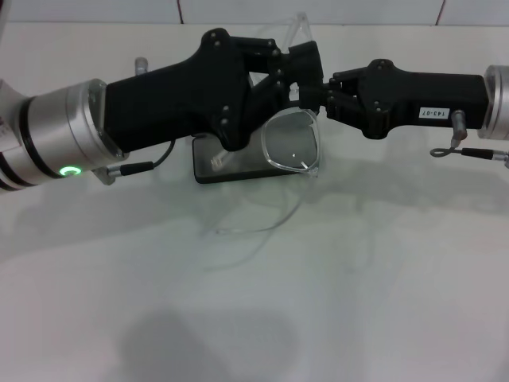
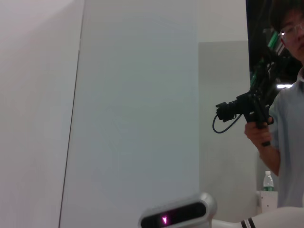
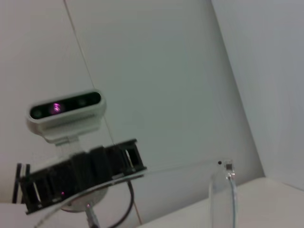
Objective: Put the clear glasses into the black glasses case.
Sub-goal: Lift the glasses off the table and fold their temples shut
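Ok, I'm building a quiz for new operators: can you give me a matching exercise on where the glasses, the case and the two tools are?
1. clear glasses
2. black glasses case
3. left tool
4. right tool

A. reaches in from the head view's right
B. lies on the table
C. up off the table, where the tools meet
D. reaches in from the head view's left

Pairs: 1-C, 2-B, 3-D, 4-A

white table [image 1: 254, 302], pale plain walls [image 2: 133, 95] behind it, what looks like a water bottle [image 2: 268, 181] on a ledge.
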